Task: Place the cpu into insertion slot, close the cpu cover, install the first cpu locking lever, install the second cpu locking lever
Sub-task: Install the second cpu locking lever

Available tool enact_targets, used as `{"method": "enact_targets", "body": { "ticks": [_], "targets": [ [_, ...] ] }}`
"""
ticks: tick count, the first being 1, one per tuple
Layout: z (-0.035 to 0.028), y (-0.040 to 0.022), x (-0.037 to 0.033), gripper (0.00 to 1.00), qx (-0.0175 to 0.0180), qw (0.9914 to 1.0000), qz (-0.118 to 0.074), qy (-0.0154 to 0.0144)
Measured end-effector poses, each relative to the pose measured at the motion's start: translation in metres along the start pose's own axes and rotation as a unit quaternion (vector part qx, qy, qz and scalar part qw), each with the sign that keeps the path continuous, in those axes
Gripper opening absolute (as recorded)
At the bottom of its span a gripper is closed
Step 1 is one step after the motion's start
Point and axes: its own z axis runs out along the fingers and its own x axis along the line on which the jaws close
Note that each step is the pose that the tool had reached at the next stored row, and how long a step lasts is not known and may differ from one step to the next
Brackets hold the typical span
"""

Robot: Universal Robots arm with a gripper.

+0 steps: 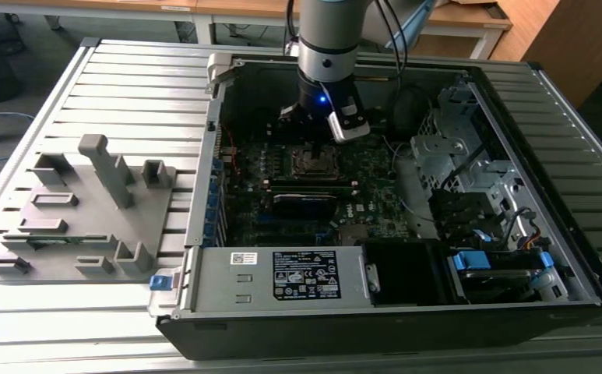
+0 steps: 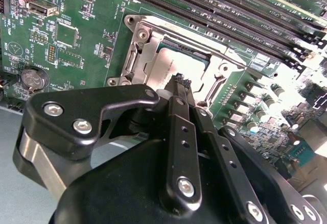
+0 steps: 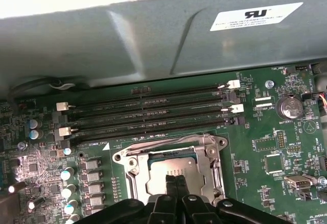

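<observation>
The gripper [image 3: 176, 180] hangs over the insertion slot [image 3: 171, 170] in the motherboard [image 3: 265, 112], fingers pinched together and holding nothing. The cpu [image 2: 179, 63] lies seated in the slot under the lowered cpu cover [image 2: 145, 50]. Pressing off-centre could likely skew the cover, or slip onto the memory slots [image 3: 148, 114].

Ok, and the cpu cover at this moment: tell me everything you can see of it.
The cpu cover is a thin, silvery metal frame with a square cut-out centre. In both wrist views it lies flat, closed over the insertion slot, and the cpu shows dull grey through the opening. Screws sit at the surrounding corners, and a thin locking lever runs along one edge beside the memory slots. The tool sits right at the cover's near edge, its fingers together; actual contact cannot be confirmed.
</observation>
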Motion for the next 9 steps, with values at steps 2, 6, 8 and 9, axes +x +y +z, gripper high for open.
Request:
{"method": "enact_targets", "body": {
  "ticks": [2,6,8,9],
  "targets": [
    [0.0000,0.0002,-0.0010,0.11,0.0000,1.00000,0.000,0.0000],
    [0.0000,0.0002,-0.0011,0.11,0.0000,1.00000,0.000,0.0000],
    [0.0000,0.0002,-0.0011,0.11,0.0000,1.00000,0.000,0.0000],
    [-0.0004,0.0002,-0.0011,0.11,0.0001,1.00000,0.000,0.0000]
  ]
}}
